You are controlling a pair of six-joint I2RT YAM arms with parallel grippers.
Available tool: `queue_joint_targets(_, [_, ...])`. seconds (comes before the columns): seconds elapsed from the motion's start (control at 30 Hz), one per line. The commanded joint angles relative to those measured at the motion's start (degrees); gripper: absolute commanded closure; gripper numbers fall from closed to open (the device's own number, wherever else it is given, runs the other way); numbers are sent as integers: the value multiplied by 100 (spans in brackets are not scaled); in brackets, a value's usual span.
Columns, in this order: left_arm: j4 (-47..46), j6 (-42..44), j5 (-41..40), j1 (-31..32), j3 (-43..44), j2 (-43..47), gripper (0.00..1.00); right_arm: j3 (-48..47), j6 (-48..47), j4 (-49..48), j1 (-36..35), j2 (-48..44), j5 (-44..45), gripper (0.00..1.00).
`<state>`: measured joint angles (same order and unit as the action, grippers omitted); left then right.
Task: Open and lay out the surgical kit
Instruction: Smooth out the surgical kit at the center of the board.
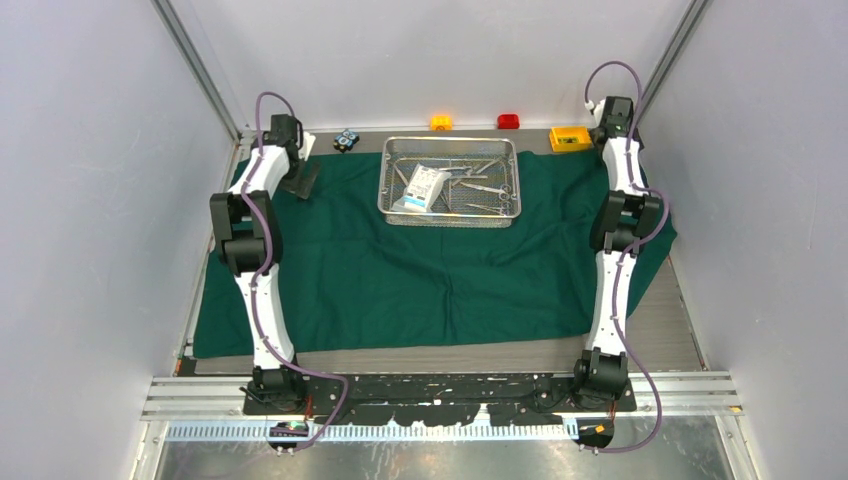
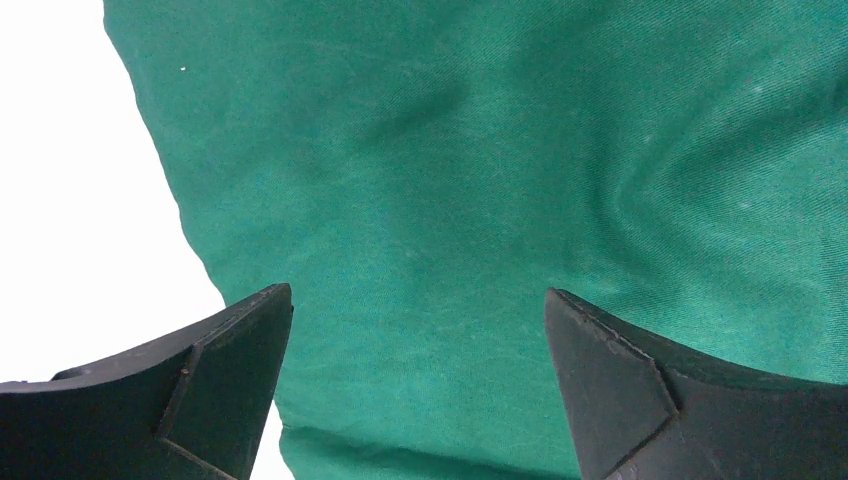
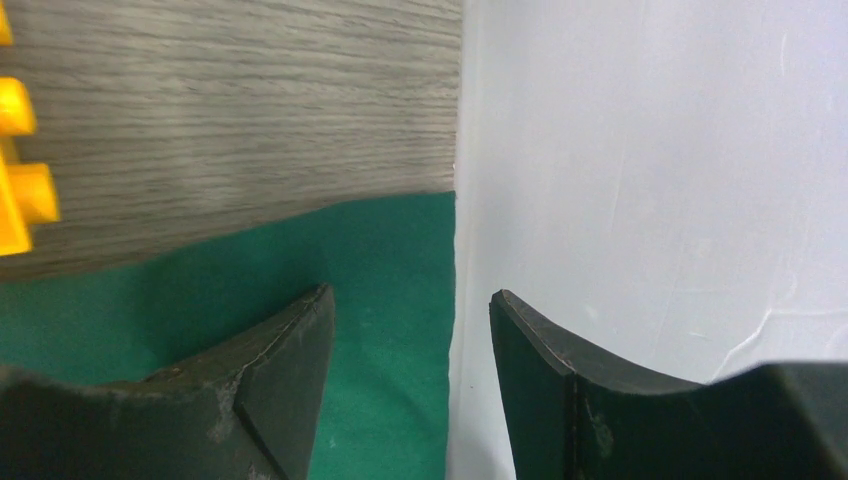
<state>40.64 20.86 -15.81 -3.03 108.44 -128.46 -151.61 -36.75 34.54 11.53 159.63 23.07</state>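
At the far centre of the tabletop (image 1: 665, 335), on the spread green drape (image 1: 400, 285), stands the wire-mesh tray (image 1: 450, 218). It holds the white pouch (image 1: 421, 187) and steel forceps (image 1: 485, 187), none yet laid out. The left hand (image 2: 418, 330) hangs wide open and empty over the drape's far-left corner. The right hand (image 3: 410, 340), parted on nothing, is over the far-right corner, a placing that suits flattening the cloth.

Bright, even light, maybe from above; shadows are soft. The top view is sharp. In the left wrist view, the area left of the green cloth (image 2: 500, 180) is washed-out white.
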Motion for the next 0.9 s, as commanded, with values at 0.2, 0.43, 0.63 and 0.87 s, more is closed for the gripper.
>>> queue_joint_targets(0.2, [64, -17, -62, -29, 237, 115, 0, 838, 35, -343, 71, -1175, -149, 36])
queue_joint_targets(0.43, [-70, 65, -70, -52, 19, 253, 1, 2123, 253, -323, 125, -2241, -396, 36])
queue_joint_targets(0.63, [-116, 61, 5, -67, -86, 295, 0, 3139, 637, -160, 131, -2813, -989, 36])
queue_joint_targets(0.87, [-112, 42, 87, -66, -57, 280, 0, 3866, 640, -235, 134, -2742, -1005, 38])
